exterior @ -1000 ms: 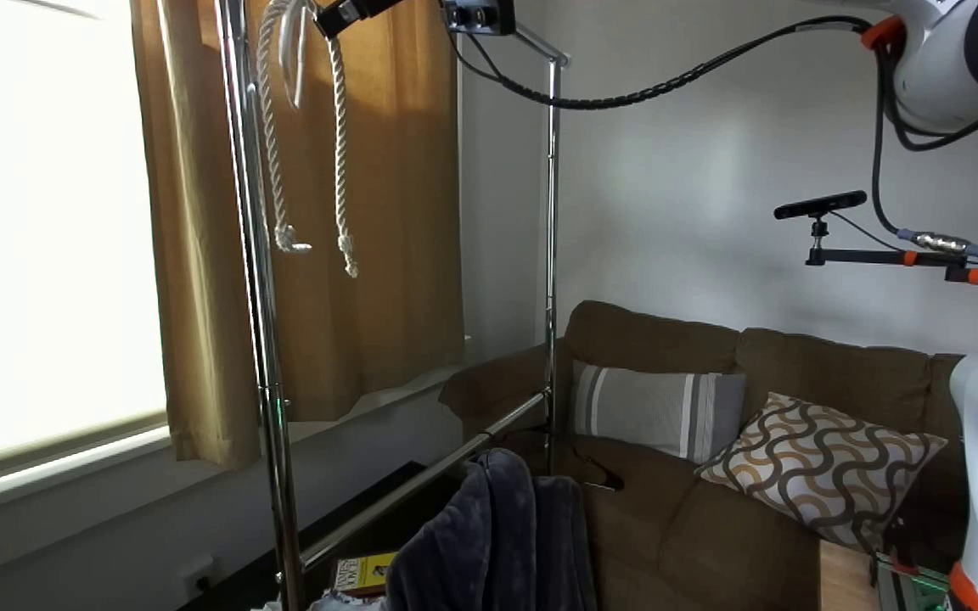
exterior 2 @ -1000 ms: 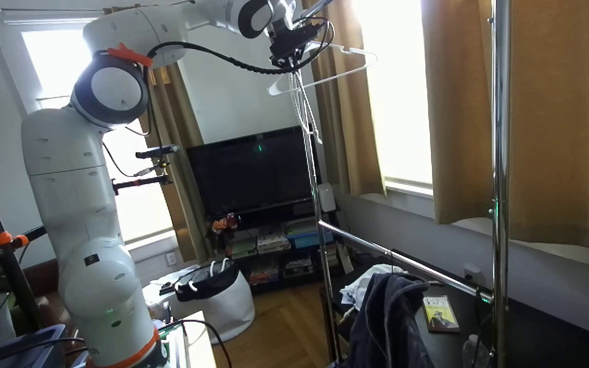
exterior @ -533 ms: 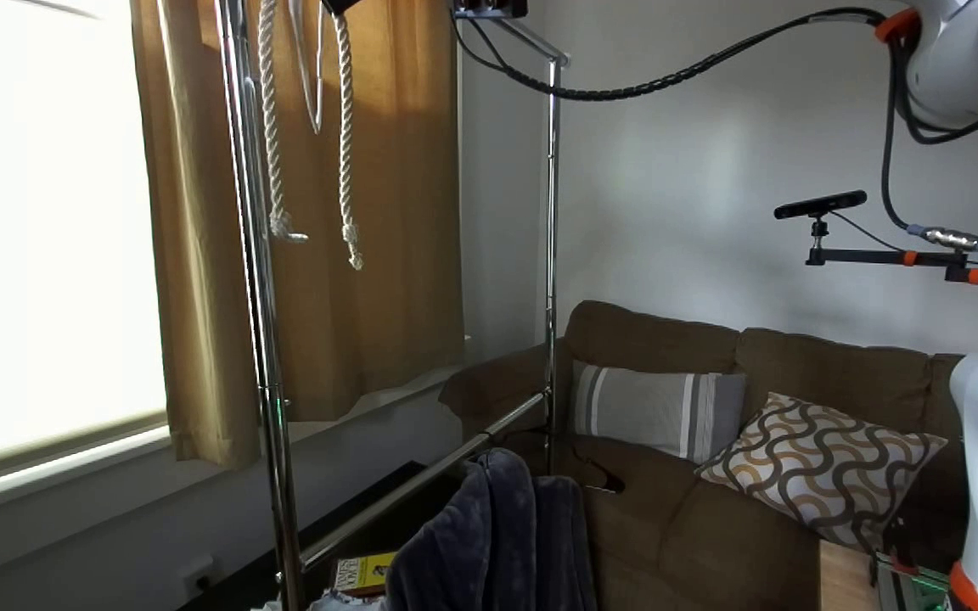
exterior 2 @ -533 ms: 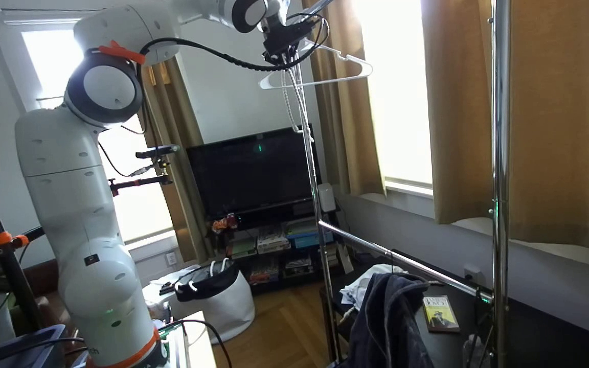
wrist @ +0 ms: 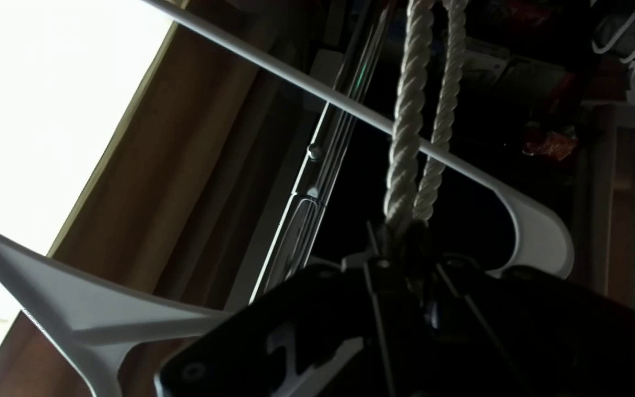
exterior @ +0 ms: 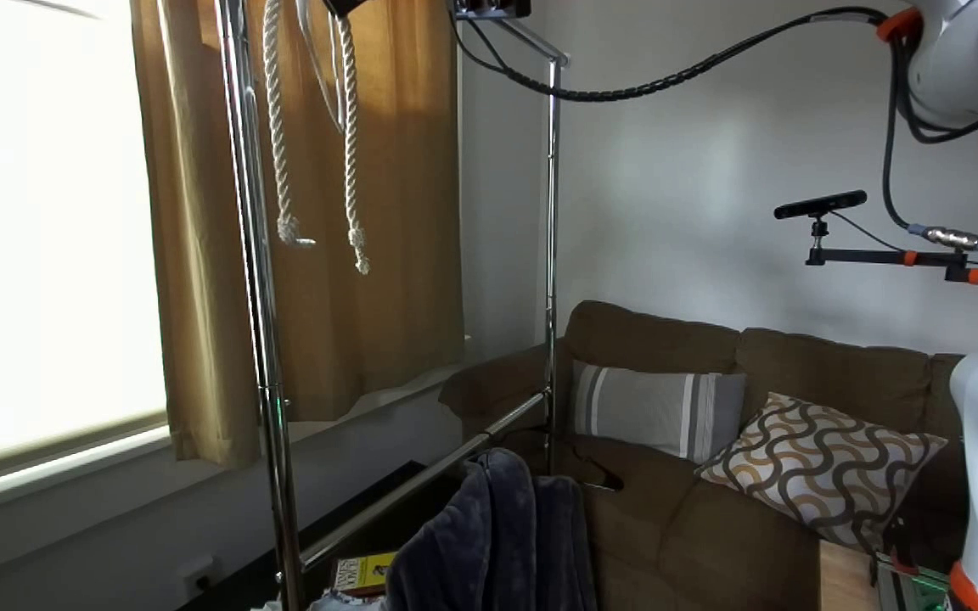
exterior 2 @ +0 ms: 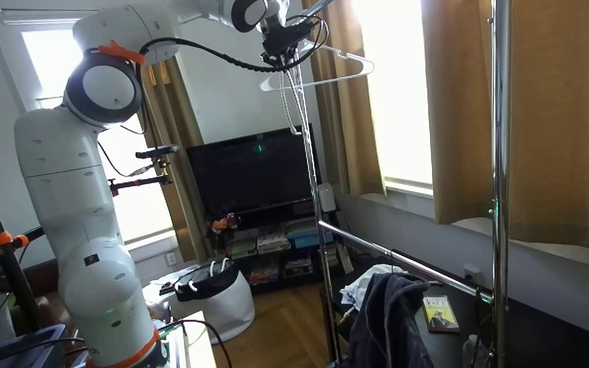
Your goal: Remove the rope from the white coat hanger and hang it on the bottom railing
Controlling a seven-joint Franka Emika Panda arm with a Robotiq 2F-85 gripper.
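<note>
The white twisted rope shows as two hanging strands in an exterior view and in an exterior view. My gripper is shut on the rope near its top; its jaws are dark. It also shows in an exterior view. In the wrist view the rope runs from the fingertips, one strand in front of the lower bar of the white hanger and one behind it. The hanger hangs tilted from the upper rail. The bottom railing is far below; it also shows in an exterior view.
A dark blue-grey garment hangs on the bottom railing. Chrome uprights flank the rack. A black table with a yellow book stands behind it. A brown sofa is beyond the rack.
My gripper has moved only slightly, with the rope in it. The rope's ends swing slightly. The hanger has shifted and tilted a little with it. In the last half second little moved.
</note>
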